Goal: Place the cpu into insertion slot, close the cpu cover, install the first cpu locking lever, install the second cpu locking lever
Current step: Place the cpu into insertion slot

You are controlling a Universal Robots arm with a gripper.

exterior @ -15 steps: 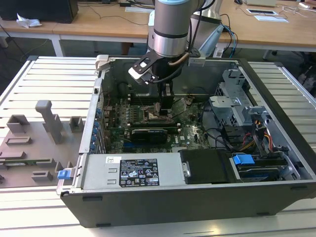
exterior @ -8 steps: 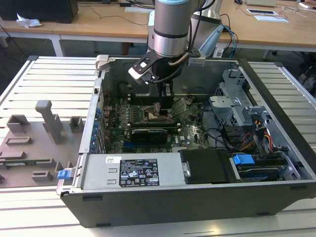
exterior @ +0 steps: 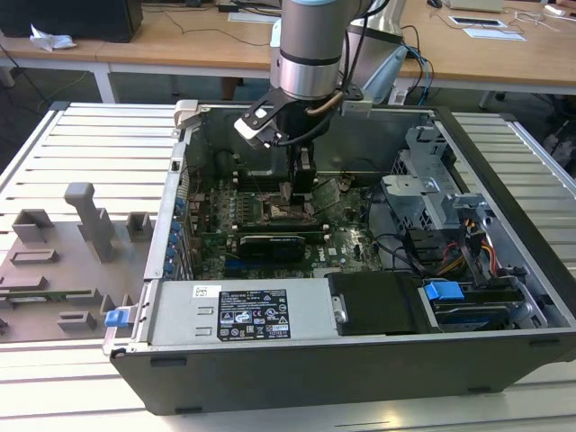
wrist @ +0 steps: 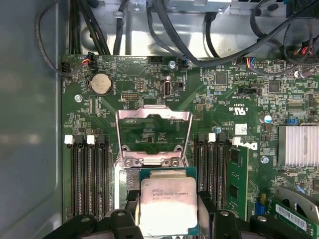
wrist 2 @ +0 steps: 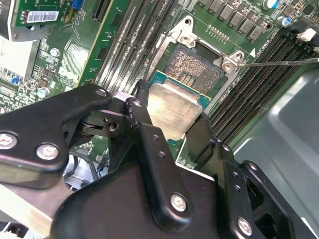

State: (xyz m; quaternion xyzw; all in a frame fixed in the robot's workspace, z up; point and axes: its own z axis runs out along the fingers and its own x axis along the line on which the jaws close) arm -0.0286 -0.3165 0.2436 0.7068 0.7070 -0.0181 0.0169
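The gripper point(wrist 2: 169, 122) was clenched on the cpu point(wrist 2: 175, 105), its black fingers point(wrist 2: 142, 124) pressing two opposite edges of the chip. The cpu hung partly over one edge of the insertion slot point(wrist 2: 195, 67), most of whose contact field lay bare; whether chip and slot touched could not be told. At the insertion slot's side away from the chip, the cpu cover point(wrist: 153, 113) stood swung open over the green motherboard point(wrist: 149, 79)

Count's in: one cpu point(wrist: 168, 204), one cover point(wrist: 153, 113), one slot point(wrist 2: 193, 67), one gripper point(wrist 2: 170, 118) on one arm point(exterior: 310, 45), one coin cell point(wrist: 101, 83), one motherboard point(wrist: 144, 79), one case point(exterior: 360, 369).
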